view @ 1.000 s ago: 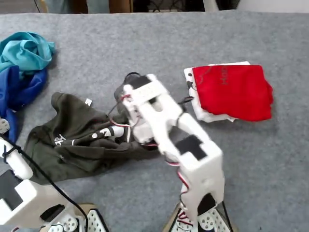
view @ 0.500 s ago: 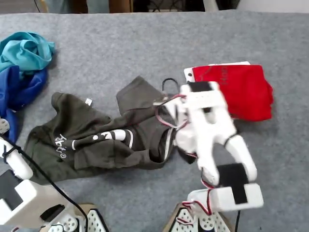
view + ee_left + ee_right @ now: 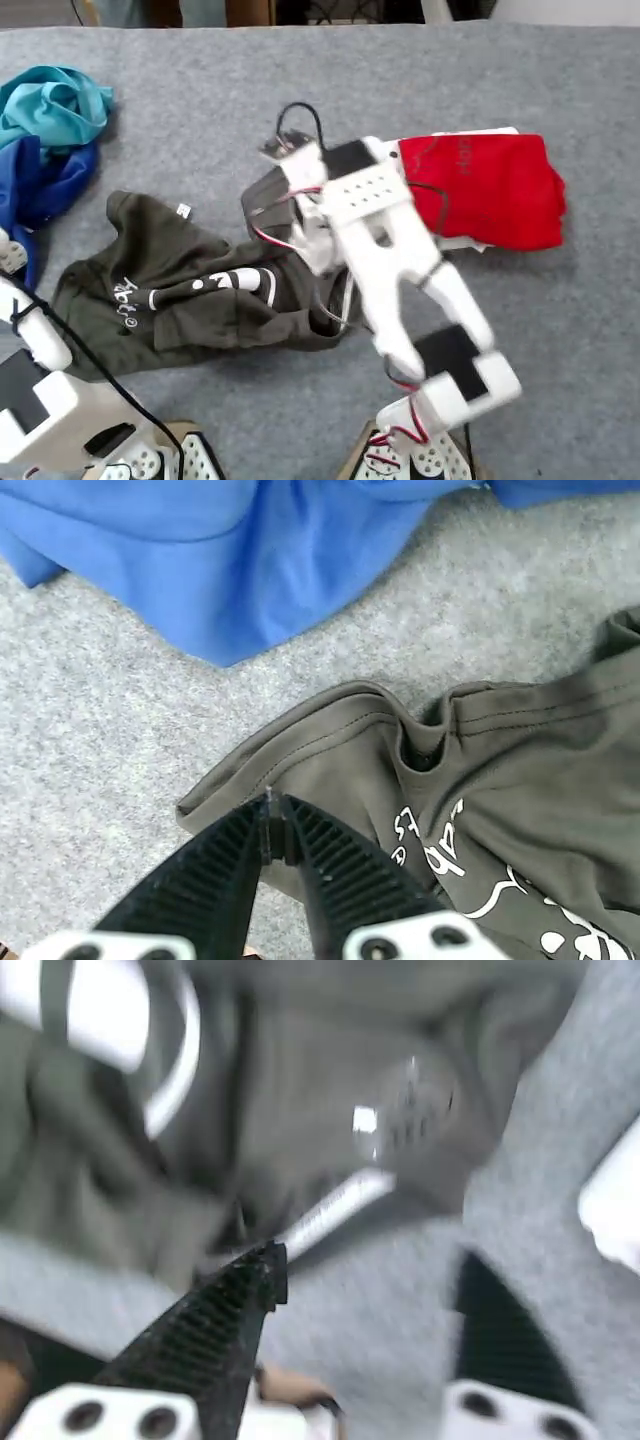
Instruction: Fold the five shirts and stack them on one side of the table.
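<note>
Reaching across the grey felt tabletop (image 3: 560,330), the right arm (image 3: 375,215) in the high view hangs over the right-hand end of a crumpled olive-green cotton shirt with white lettering (image 3: 170,290). It is probably placed there to take that end and draw the cloth flat. Just beside it a folded red shirt (image 3: 490,190) lies on a folded white shirt (image 3: 440,240), which looks like the start of the stack on the right side. A bunched teal shirt (image 3: 50,100) and a loose royal-blue shirt (image 3: 40,185) wait at the far left. The left arm (image 3: 35,390) stands at the near left, close to the olive shirt's other end.

From the left wrist, the left arm's black ribbed fingers (image 3: 225,870) are pressed together, tips over the olive shirt's (image 3: 480,810) hemmed edge. Whether they catch any cloth I cannot tell. The blue shirt (image 3: 250,550) lies beyond a strip of bare tabletop.

From the right wrist, the right arm's fingers (image 3: 225,1310) are spread wide with nothing between them, above tabletop beside the olive shirt's (image 3: 300,1090) rumpled folds. The garment is creased and doubled over itself, not yet spread for folding.
</note>
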Robot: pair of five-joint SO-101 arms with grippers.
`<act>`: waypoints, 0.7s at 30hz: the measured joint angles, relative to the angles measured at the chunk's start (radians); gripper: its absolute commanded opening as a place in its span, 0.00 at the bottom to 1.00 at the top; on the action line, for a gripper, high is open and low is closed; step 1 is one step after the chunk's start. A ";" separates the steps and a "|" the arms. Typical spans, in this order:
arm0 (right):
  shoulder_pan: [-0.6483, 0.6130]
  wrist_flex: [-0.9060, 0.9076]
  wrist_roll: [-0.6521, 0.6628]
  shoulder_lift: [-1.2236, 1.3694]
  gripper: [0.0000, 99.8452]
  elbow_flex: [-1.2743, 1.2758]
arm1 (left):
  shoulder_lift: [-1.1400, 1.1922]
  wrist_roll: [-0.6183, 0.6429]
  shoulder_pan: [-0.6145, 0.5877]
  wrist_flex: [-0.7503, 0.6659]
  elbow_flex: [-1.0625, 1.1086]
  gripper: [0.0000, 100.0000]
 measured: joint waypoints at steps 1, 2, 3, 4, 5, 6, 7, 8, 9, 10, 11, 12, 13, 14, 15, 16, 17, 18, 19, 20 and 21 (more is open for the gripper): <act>-0.009 -0.006 -0.040 0.052 0.37 -0.043 | 0.000 0.000 0.003 0.000 0.000 0.03; -0.020 -0.011 -0.069 0.107 0.35 -0.086 | 0.000 0.000 0.005 0.000 0.000 0.03; -0.025 -0.011 -0.094 0.164 0.33 -0.127 | 0.000 0.000 0.005 0.000 0.000 0.03; -0.026 -0.011 -0.110 0.226 0.28 -0.161 | 0.000 0.000 0.005 0.000 0.000 0.03; -0.026 -0.011 -0.121 0.287 0.22 -0.189 | 0.000 0.000 0.005 0.000 0.000 0.03; -0.026 -0.011 -0.123 0.345 0.15 -0.209 | 0.000 0.000 0.005 0.000 0.000 0.03; -0.026 -0.011 -0.123 0.408 0.06 -0.226 | 0.000 0.000 0.005 0.000 0.000 0.03; -0.026 -0.011 -0.130 0.460 0.01 -0.239 | 0.000 0.000 0.005 0.000 0.000 0.03; -0.026 -0.008 -0.137 0.506 0.03 -0.253 | 0.000 0.000 0.005 0.000 0.000 0.03; -0.026 0.000 -0.140 0.534 0.05 -0.265 | 0.000 0.000 0.005 0.000 0.000 0.03; -0.021 0.008 -0.143 0.543 0.03 -0.273 | 0.000 0.000 0.005 0.000 0.003 0.03; -0.011 0.021 -0.143 0.543 0.01 -0.284 | 0.000 0.000 0.005 0.002 0.005 0.03; 0.003 0.041 -0.141 0.543 0.01 -0.295 | 0.000 0.000 0.005 0.002 0.005 0.03; 0.020 0.061 -0.126 0.543 0.01 -0.299 | 0.000 0.000 0.005 0.002 0.005 0.03; 0.041 0.075 -0.100 0.540 0.01 -0.299 | 0.000 0.000 0.005 0.002 0.005 0.03; 0.066 0.081 -0.074 0.528 0.01 -0.298 | 0.000 0.000 0.005 0.002 0.005 0.03; 0.094 0.081 -0.049 0.503 0.01 -0.279 | 0.000 0.000 0.005 0.002 0.005 0.03; 0.121 0.083 -0.026 0.471 0.01 -0.255 | 0.000 0.000 0.005 0.002 0.005 0.03; 0.147 0.086 0.000 0.439 0.01 -0.221 | 0.000 0.000 0.005 0.002 0.005 0.03; 0.167 0.086 0.023 0.399 0.01 -0.178 | 0.000 0.000 0.005 0.002 0.005 0.03; 0.180 0.086 0.054 0.358 0.01 -0.126 | 0.000 0.000 0.005 0.002 0.005 0.03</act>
